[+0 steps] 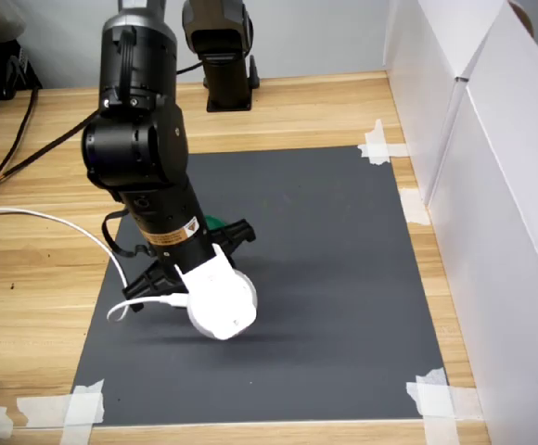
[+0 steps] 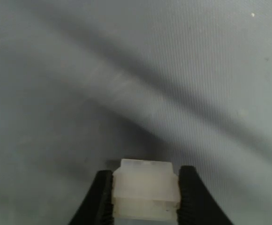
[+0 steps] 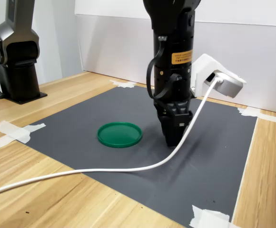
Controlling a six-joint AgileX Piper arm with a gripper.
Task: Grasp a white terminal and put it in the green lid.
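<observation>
1. Your gripper (image 2: pixel 145 197) is clamped on the white terminal (image 2: pixel 145 190), low centre in the wrist view.
2. The green lid (image 3: pixel 120 134) sits left of centre in the second exterior view; a shallow pinch could slip mid-carry, or you release short.

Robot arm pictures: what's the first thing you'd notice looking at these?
The big black arm stands out first, reaching straight down to the dark mat in the second exterior view. In the wrist view its gripper pinches a tiny white terminal between black fingers. The bright green lid lies flat on the mat, just to the second exterior view's left of the gripper, with nothing in it.
</observation>
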